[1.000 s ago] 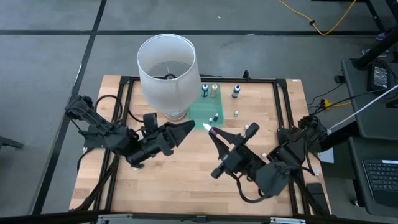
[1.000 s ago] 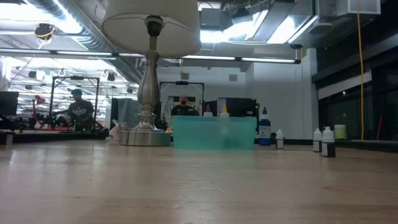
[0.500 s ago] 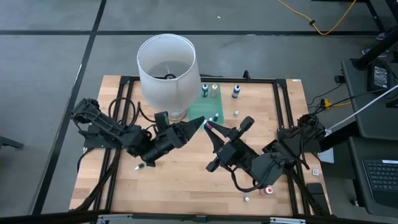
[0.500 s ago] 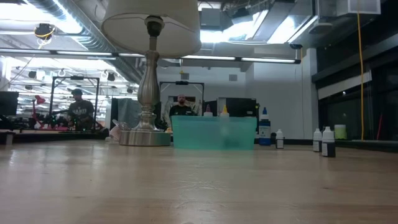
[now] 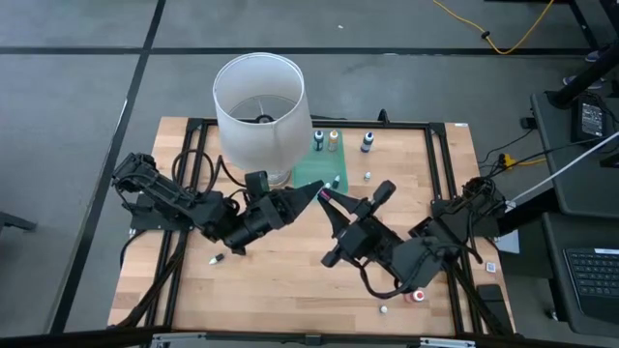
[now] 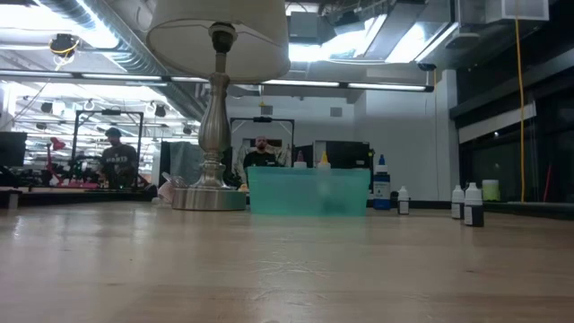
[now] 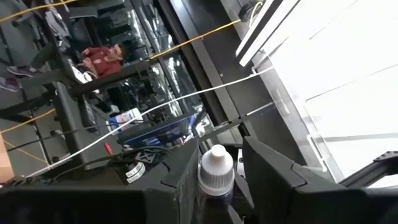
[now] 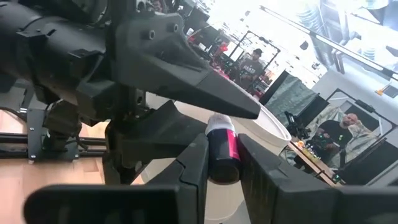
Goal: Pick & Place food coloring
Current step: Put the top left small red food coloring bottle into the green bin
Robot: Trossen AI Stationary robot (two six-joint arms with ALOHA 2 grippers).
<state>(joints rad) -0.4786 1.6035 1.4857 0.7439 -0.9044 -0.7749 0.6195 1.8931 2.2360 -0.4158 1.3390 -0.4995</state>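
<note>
My right gripper point(image 5: 326, 198) is shut on a small food coloring bottle point(image 8: 222, 149) with a white cap and pink-red contents, high above the near edge of the green tray point(image 5: 311, 172). My left gripper point(image 5: 311, 191) meets it tip to tip. Its open fingers stand on either side of the bottle's cap end point(image 7: 216, 163), and a gap shows beside the cap. More food coloring bottles point(image 5: 334, 138) stand upright on the table past the tray and to its right point(image 6: 473, 205). Neither gripper shows in the low view. My right gripper pinches the bottle's body point(image 8: 222, 167) between its two fingers. The bottle lies along the fingers, and its white cap point(image 8: 217, 122) sticks out past their tips. The fingers come about level from the table's near right. The bottle is lifted clear of the table and the tray.
A lamp with a big white shade point(image 5: 259, 97) stands at the far left beside the tray, its metal foot point(image 6: 208, 197) on the table. Loose small bottles lie at the near left point(image 5: 215, 259) and the near right point(image 5: 418, 296). Black frame rails point(image 5: 440, 164) edge the wooden table.
My left gripper has gone toward the table's right, up to my right gripper, and has rolled a little. Its fingertips now flank the cap end of the held bottle. The bottle has stayed lifted in my right gripper.
</note>
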